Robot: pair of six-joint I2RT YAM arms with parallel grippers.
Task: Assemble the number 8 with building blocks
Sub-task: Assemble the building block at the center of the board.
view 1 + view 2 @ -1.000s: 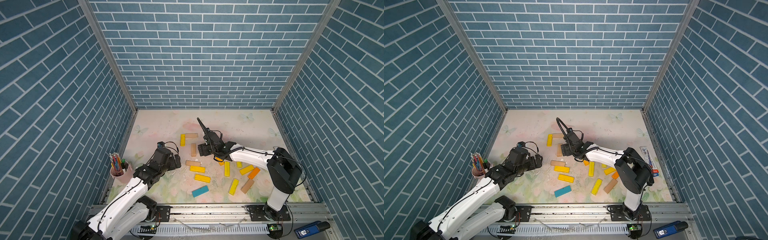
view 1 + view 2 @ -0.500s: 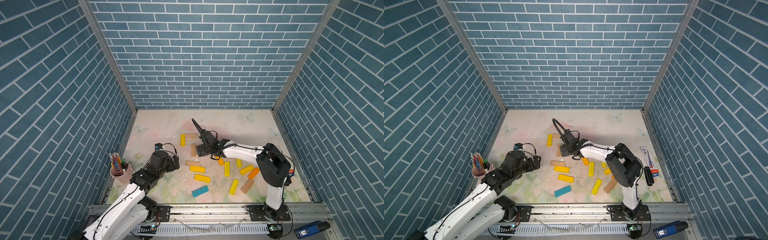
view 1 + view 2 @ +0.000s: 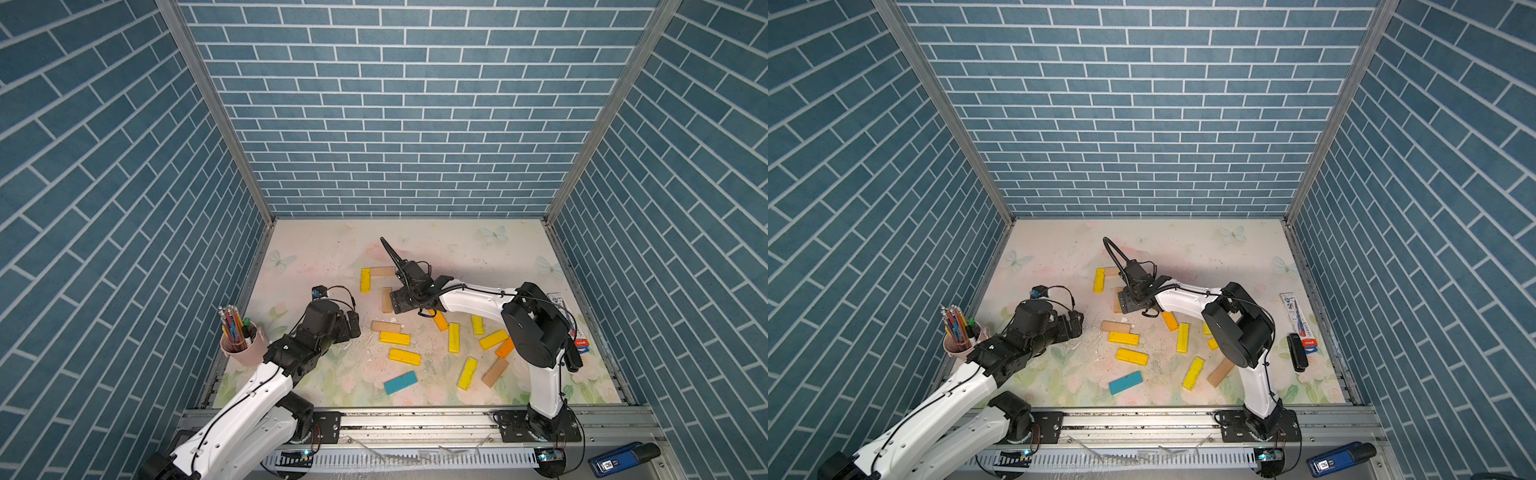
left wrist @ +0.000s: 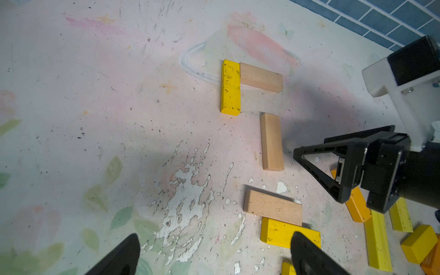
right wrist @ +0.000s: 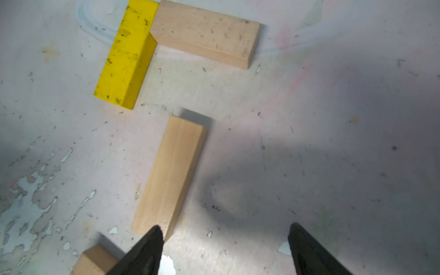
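Room: blue brick-pattern walls [image 3: 395, 124] close in three sides, with metal posts in the two back corners.
Surface: a pale mat [image 3: 457, 249] printed with flowers and butterflies; it is scratched, and has a flaked patch [image 4: 188, 190] near its middle.
Blocks placed: a yellow block [image 3: 365, 280] and a tan block [image 3: 382, 271] touch and form a corner toward the back. A second tan block [image 3: 387, 299] lies apart from them, nearer the front.
Blocks loose: the other blocks [image 3: 454, 337] lie scattered toward the front and right, with a teal block [image 3: 400, 382] nearest the front.
Left arm: the left gripper [image 4: 214, 238] has its jaws wide apart and empty, by the flaked patch.
Right arm: the right gripper [image 5: 225, 227] has its jaws apart and empty. One fingertip is at the second tan block's near end; contact unclear.
Left edge: a pink cup [image 3: 243, 347] of pencils.
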